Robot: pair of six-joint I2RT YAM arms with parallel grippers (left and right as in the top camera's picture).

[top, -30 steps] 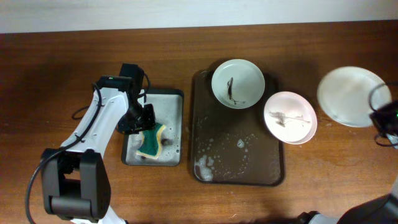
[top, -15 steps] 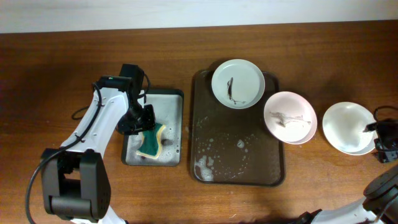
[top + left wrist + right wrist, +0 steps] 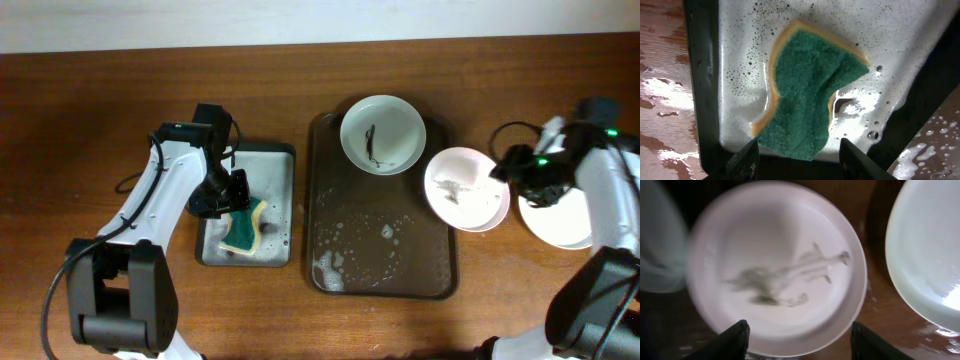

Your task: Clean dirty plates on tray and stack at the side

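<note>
The dark brown tray (image 3: 370, 250) holds a white plate (image 3: 382, 134) with a dark smear at its far end. A pinkish plate (image 3: 466, 188) with grey smears overlaps the tray's right rim. A clean white plate (image 3: 565, 222) lies on the table to the right, partly under my right arm. My right gripper (image 3: 508, 172) is open at the pinkish plate's right edge. In the right wrist view that pinkish plate (image 3: 775, 270) fills the frame, with the right gripper (image 3: 802, 342) straddling its near rim. My left gripper (image 3: 225, 195) hangs open over the sponge (image 3: 245, 228).
A grey basin (image 3: 280, 150) left of the tray holds soapy water and the green-and-yellow sponge (image 3: 810, 95); the left gripper (image 3: 800, 160) is just above the sponge's far end. Foam patches (image 3: 330, 268) lie on the tray's bare floor. A cable runs by the right arm.
My right gripper opened and left the clean plate on the table at the right, then swung left to the pinkish plate. The left arm and sponge stayed put.
</note>
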